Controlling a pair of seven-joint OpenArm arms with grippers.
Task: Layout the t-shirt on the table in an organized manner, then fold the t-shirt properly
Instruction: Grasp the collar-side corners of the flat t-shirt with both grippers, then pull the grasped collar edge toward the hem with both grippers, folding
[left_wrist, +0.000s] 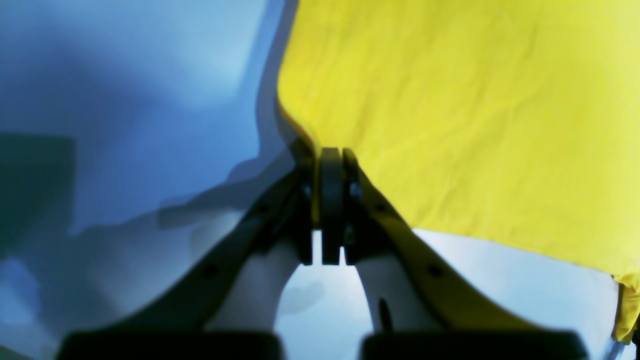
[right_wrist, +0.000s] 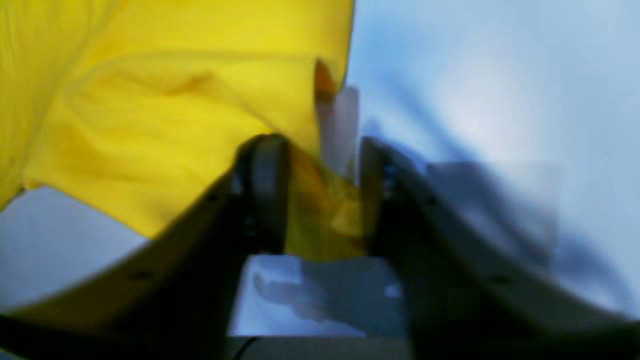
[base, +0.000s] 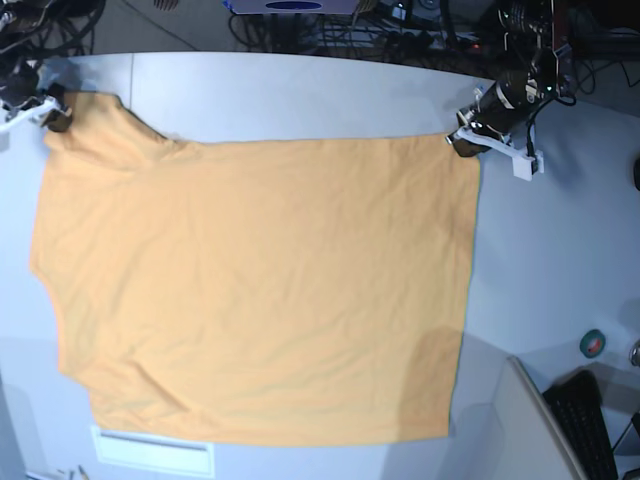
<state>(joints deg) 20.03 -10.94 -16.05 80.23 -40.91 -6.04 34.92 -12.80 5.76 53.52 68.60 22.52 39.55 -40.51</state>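
Laying the t-shirt (base: 260, 290) out flat is the step we think we are on. It lies spread wide across the big white desk (base: 300, 95), nearly smooth, with a few soft wrinkles. Our left gripper (left_wrist: 330, 165) has its jaws pressed together, pinching one far corner of the shirt. Our right gripper (right_wrist: 320, 200) has yellow cloth between its jaws at the other far corner, but we cannot tell if they squeeze it. Next we should pull both corners evenly, then start folding. Past the desk we see cables, a keyboard (base: 590, 425) and a tape roll (base: 593, 343)
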